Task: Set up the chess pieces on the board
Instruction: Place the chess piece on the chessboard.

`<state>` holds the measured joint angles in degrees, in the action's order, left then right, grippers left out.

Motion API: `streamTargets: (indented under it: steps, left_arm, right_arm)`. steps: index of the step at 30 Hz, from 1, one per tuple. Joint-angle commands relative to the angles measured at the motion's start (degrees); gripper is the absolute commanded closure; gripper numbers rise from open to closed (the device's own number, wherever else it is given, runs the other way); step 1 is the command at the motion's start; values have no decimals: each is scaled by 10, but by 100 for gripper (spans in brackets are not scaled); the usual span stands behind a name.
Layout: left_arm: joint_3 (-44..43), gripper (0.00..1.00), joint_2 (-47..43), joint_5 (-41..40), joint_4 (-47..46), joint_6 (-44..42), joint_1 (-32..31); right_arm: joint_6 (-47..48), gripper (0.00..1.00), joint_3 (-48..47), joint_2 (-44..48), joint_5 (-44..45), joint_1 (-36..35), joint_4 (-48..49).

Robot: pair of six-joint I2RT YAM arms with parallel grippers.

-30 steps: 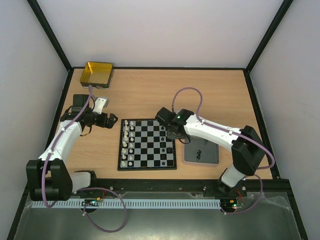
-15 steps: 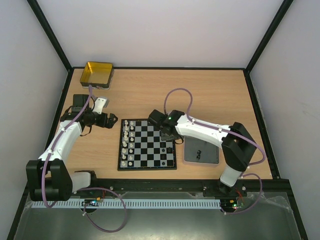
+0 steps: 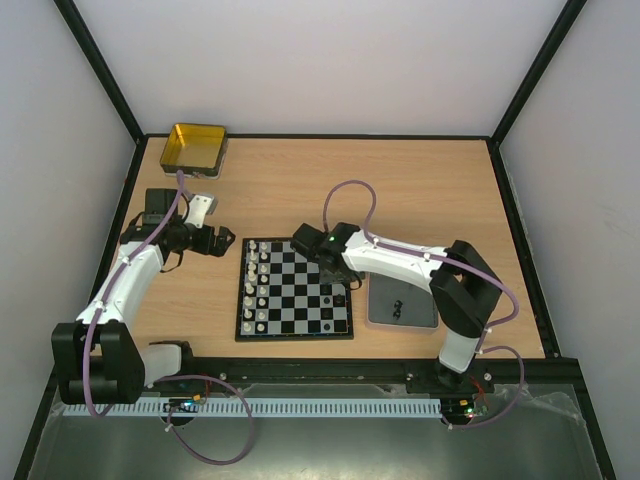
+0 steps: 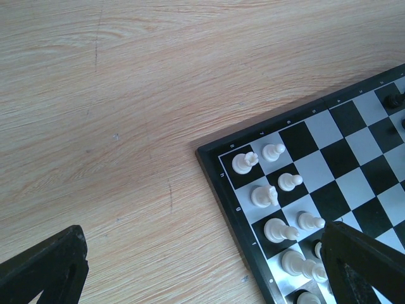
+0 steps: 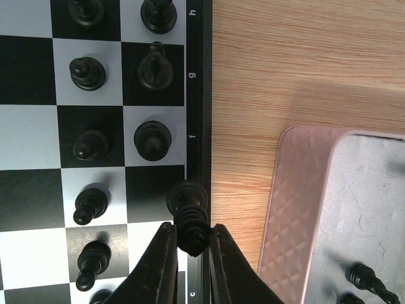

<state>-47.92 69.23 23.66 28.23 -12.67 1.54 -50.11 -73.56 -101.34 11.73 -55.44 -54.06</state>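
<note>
R fingers [image 5: 166,244] pinch one black piece [image 5: 188,206] over the board [image 5: 197,95] rim, just below mark "f", btwn the black pieces [image 5: 152,139] on the squares and the tray [image 5: 361,190]. L fingers [image 4: 364,263] are spread wide, holding nothing, above the counter [image 4: 126,95] near the white pieces [image 4: 266,195] at the board corner.

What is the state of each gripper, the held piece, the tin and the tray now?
Left gripper: open, holding nothing.
Right gripper: shut on black piece.
Black piece: held above the board edge.
Gold tin: open.
Grey tray: holds a few black pieces.
</note>
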Motion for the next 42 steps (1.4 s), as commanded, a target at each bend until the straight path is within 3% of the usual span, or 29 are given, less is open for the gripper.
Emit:
streamTargets:
  steps: [1,42]
  left_arm:
    - [-5,1,-13,-3,6,-3,-1]
    - [-5,1,-14,-1,6,-3,0]
  right_arm:
    - [2,90,-13,-16,17,-4,-1]
    - [-1,89,-18,-42,-3,-18,17]
